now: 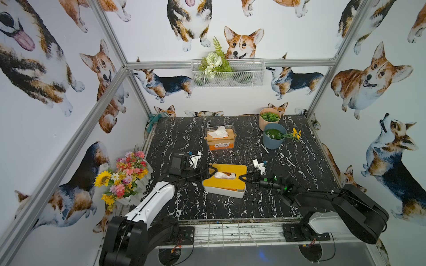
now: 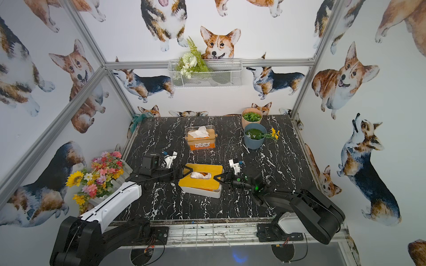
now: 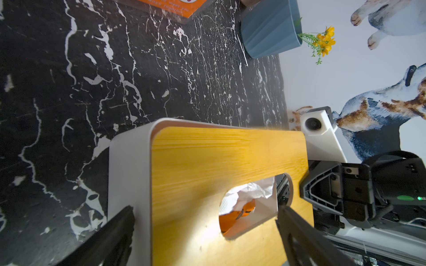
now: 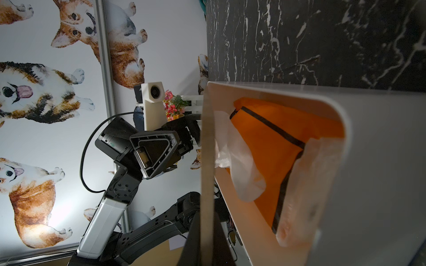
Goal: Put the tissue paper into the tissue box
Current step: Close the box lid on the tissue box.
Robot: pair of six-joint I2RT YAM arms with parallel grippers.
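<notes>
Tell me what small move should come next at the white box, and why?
Probably the right hand should lower the yellow lid onto the white box. It is shut on the lid's edge, a gap shows between lid and box, and the orange tissue pack already lies inside. The left hand is open, near the lid's other end.

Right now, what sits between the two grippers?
The tissue box with its wooden lid: in both top views the left gripper is at one end, the right gripper at the other, and tissue shows in the lid's slot.
</notes>
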